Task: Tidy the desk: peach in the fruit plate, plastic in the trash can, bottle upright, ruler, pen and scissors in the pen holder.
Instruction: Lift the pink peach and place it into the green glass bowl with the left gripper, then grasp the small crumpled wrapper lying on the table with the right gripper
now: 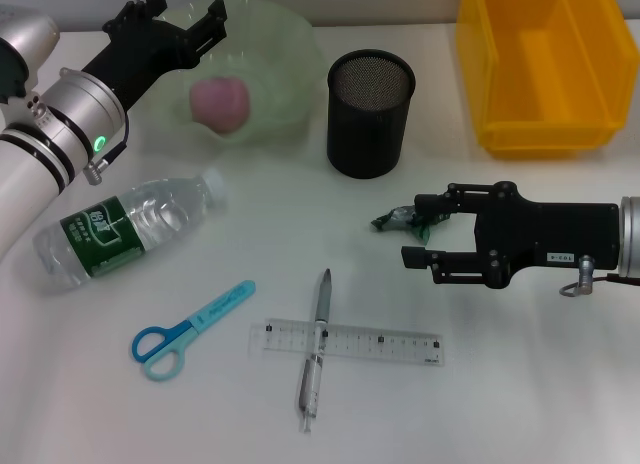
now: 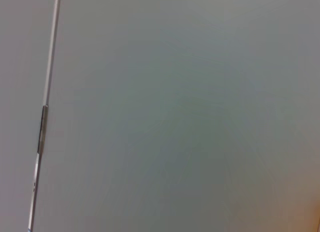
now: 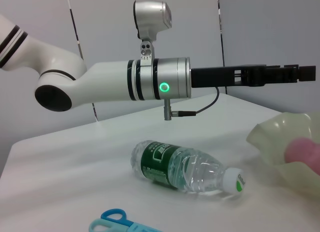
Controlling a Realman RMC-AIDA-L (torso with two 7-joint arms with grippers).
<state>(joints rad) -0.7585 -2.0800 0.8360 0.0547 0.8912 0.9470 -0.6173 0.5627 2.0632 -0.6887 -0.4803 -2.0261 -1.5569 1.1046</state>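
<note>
From left to right, the left gripper (image 1: 188, 24) hangs spread open above the fruit plate (image 1: 290, 44) holding the peach (image 1: 220, 103), with bottle (image 1: 125, 229) lying flat, scissors (image 1: 190, 329), pen (image 1: 315, 349) across ruler (image 1: 345, 341), pen holder (image 1: 370, 112), and the right gripper (image 1: 412, 234) spread open above the crumpled plastic (image 1: 400, 220).

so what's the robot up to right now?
Desk tidy, early on. The peach already sits in the fruit plate, with the open left hand above the plate. The open right hand is at the crumpled plastic, not yet gripping it. The bottle lies on its side; scissors, pen and ruler are on the table, outside the pen holder.
</note>
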